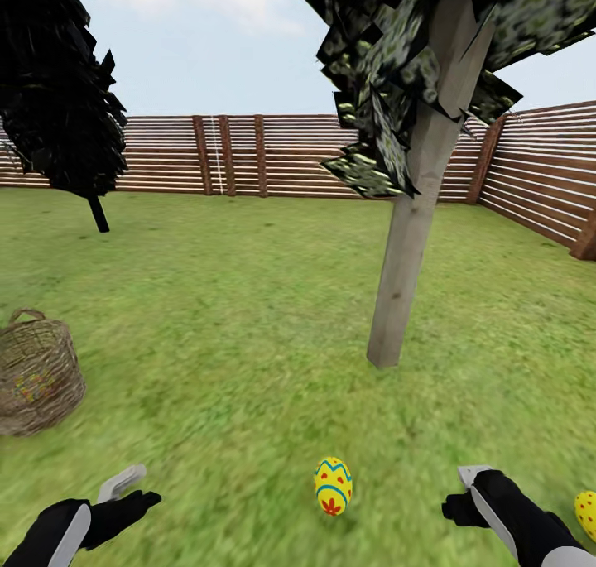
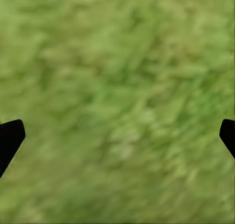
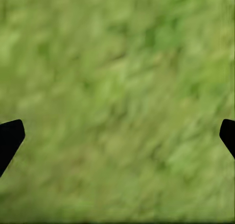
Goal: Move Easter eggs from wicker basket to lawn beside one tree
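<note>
A: Where do the eggs lie?

B: One Easter egg (image 1: pixel 333 485) stands on the lawn (image 1: pixel 248 319), in front of the leaning pale trunk of the tree (image 1: pixel 414 219) and nearer to the robot than its foot. A second egg (image 1: pixel 586 513) shows at the right edge of the head view, partly cut off and partly behind the right arm. Something mottled shows faintly through the weave of the wicker basket (image 1: pixel 37 377), but I cannot tell whether it is an egg.

A: And the basket itself?

B: On the grass at the far left, tilted, well apart from the trunk.

A: How do the eggs sit relative to the jaws?

B: The first egg is between the two arms, nearer the right gripper (image 1: pixel 463 497) than the left gripper (image 1: pixel 132 492). Neither touches it. The second egg is just beside the right forearm, on its outer side.

A: State of the jaws?

B: Both released. In the left wrist view the dark fingertips (image 2: pixel 11 138) stand at opposite edges with blurred grass between them, and nothing held. The right wrist view gives the same: fingertips (image 3: pixel 11 138) spread wide over bare grass.

A: Anything else around?

B: A brown slatted fence (image 1: pixel 248 157) closes the garden behind, and an all-black tree (image 1: pixel 58 87) stands at the left.
</note>
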Robot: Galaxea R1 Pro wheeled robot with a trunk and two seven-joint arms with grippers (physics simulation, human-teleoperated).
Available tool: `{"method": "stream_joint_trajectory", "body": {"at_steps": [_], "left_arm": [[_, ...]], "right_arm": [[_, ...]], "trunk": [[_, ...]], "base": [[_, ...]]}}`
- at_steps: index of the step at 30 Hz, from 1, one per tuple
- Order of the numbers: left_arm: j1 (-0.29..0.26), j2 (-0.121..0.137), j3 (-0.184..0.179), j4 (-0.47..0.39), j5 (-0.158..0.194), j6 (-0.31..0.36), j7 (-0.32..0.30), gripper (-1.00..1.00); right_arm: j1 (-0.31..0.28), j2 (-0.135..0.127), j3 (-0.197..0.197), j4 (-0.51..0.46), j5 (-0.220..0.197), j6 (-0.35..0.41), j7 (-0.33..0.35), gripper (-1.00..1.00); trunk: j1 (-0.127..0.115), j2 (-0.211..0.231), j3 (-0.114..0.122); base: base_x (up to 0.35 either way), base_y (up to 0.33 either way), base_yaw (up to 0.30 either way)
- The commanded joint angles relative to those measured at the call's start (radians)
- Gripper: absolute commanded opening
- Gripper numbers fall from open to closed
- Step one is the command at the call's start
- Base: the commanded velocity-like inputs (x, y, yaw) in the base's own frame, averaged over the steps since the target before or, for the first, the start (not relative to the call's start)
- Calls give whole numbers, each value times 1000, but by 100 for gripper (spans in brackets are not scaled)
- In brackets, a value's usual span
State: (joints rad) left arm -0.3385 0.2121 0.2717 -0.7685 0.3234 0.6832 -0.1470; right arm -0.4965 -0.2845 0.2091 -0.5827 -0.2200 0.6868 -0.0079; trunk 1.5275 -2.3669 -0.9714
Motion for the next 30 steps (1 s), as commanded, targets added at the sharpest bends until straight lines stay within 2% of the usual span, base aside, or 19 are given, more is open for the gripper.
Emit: {"method": "stream_joint_trajectory", "body": {"at_steps": [1, 30], "left_arm": [[-1, 0, 3, 0, -1, 5, -5, 100], [-1, -1, 2, 27, -3, 3, -5, 100]], "right_arm": [[-1, -1, 6, -2, -4, 5, -1, 100], [-1, -1, 6, -1, -2, 5, -1, 100]], "trunk": [[-4, 7, 2], [-115, 210, 93]], "base": [[0, 350, 0], [0, 350, 0]]}}
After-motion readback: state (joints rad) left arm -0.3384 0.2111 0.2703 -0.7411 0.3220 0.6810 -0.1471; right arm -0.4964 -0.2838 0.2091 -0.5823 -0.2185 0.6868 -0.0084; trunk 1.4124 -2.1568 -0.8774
